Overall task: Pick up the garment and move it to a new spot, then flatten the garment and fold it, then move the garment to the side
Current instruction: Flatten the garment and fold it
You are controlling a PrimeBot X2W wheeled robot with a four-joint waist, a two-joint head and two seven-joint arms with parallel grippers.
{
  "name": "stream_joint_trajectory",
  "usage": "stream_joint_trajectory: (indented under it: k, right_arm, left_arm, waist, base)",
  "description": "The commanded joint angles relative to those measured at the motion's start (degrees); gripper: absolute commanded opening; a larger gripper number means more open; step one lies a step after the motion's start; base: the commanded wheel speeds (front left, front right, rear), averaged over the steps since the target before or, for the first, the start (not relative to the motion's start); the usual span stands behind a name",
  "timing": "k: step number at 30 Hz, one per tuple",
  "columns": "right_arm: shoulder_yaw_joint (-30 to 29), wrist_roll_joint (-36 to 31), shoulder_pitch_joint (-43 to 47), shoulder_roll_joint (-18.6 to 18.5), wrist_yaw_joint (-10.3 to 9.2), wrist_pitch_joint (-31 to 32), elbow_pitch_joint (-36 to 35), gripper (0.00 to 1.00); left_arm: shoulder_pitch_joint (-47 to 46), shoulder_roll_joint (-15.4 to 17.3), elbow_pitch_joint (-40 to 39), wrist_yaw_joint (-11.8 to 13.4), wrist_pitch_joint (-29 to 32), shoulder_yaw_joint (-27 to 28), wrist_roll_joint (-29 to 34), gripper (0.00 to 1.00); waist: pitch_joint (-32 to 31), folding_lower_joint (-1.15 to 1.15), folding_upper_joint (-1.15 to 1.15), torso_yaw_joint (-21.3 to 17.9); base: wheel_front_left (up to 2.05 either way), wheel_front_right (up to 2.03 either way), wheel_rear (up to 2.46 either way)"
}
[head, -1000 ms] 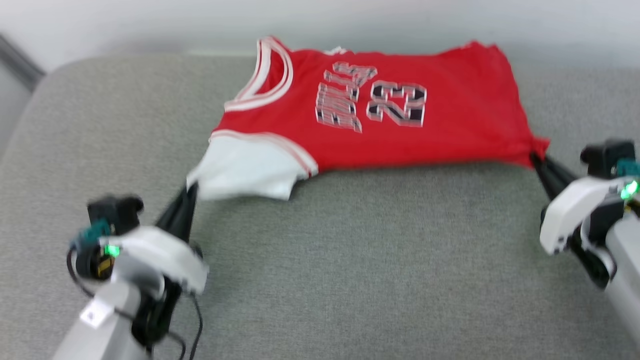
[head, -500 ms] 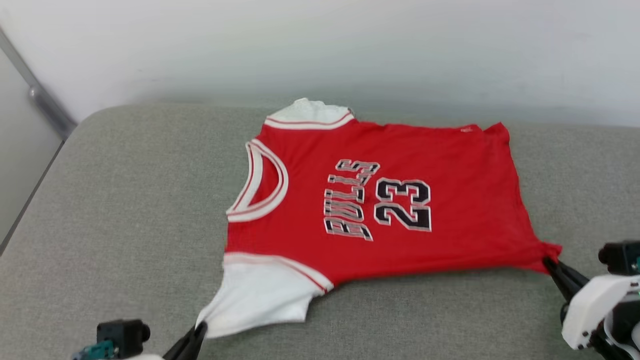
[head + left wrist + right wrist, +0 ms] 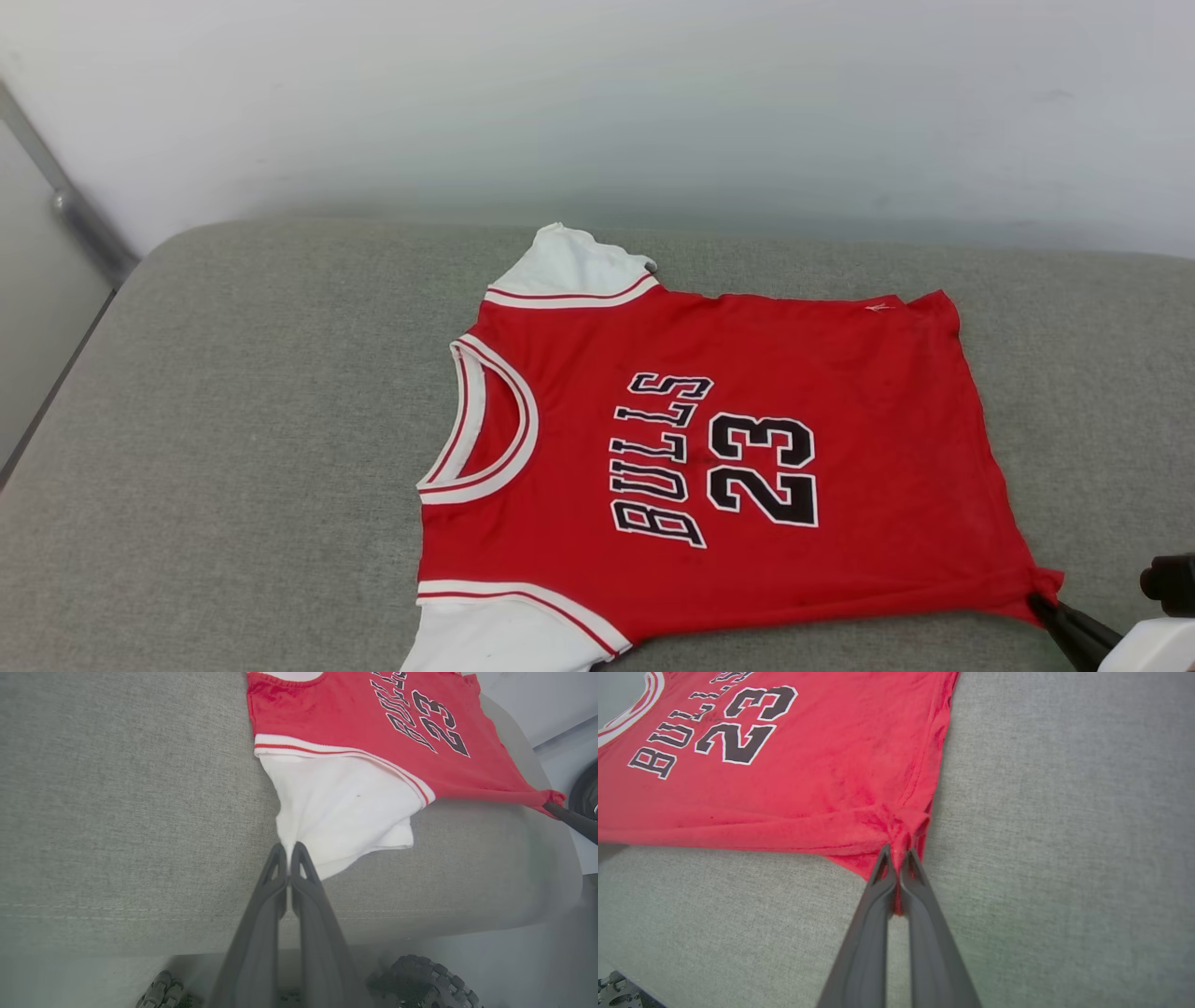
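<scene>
Grey woven-fabric cushion [image 3: 233,420] with the garment [image 3: 840,420], a red jersey with white short sleeves, striped trim and black "BULLS 23" lettering, spread face up on it.

The cushion runs back to a pale plain wall [image 3: 597,112] and rounds off at its far left corner. Broad bare fabric lies on the robot's left of the garment, with narrower strips on its right and behind it. The garment sits around the cushion's middle, collar toward the left and hem toward the right, with its near edge pulled taut not far from the cushion's front edge. The left gripper [image 3: 289,851] is closed on the corner of the near white sleeve. The right gripper [image 3: 896,856] is clamped on the bunched near hem corner.
</scene>
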Motion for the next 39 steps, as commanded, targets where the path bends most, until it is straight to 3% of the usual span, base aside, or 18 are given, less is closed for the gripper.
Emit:
stream_joint_trajectory:
  k: [1,19,39]
  right_arm:
    - [-0.3,0.3,0.7,-0.4,-0.06,0.3,-0.5,0.00]
    - [-8.1,0.6,-3.7,-0.2,-0.05,9.0,-11.7,0.00]
    - [-7.9,-10.0,-16.8,5.0,-0.05,17.4,-6.6,0.00]
  left_arm:
    - [0.4,-0.1,-0.2,0.1,-0.2,0.1,-0.1,0.00]
    - [-18.4,-1.8,1.0,-2.5,-4.4,2.6,4.2,0.00]
    - [-42.0,-4.2,22.9,-4.9,-0.2,-1.9,9.7,0.00]
  waist:
    - [0.2,0.00,0.00,-0.1]
    - [7.9,0.00,0.00,-1.1]
    - [17.0,0.00,0.00,-2.8]
  base:
    - [0.00,0.00,0.00]
    - [0.00,0.00,0.00]
    - [0.00,0.00,0.00]
